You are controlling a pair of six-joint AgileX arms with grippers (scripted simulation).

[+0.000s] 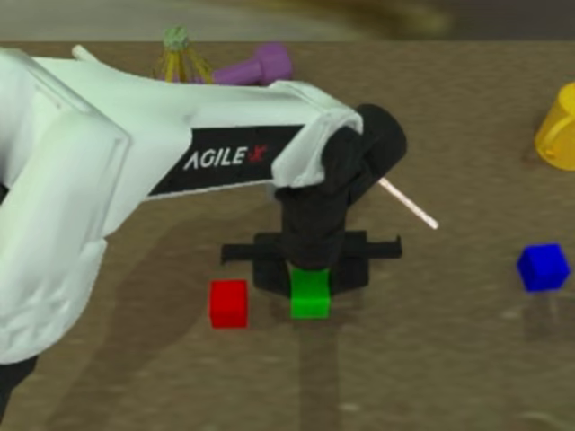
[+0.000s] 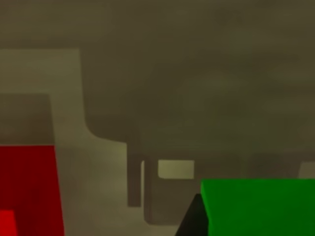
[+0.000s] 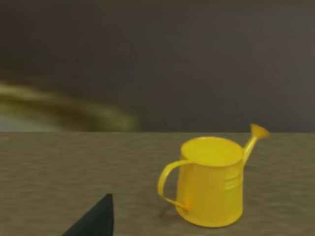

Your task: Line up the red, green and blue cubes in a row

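At the table's middle, the left gripper (image 1: 311, 285) stands over the green cube (image 1: 310, 294), whether gripping it I cannot tell; the red cube (image 1: 228, 303) sits just left of it; the blue cube (image 1: 543, 267) lies far right, well apart; a yellow watering can (image 3: 212, 180) stands beyond.

Left arm extended over the table centre; right arm out of the top view.

The left arm reaches from the top view's left edge toward the centre, wrist bent downward. The left gripper (image 1: 310, 289) points at the tabletop with its fingers closed on the green cube (image 1: 310, 294).
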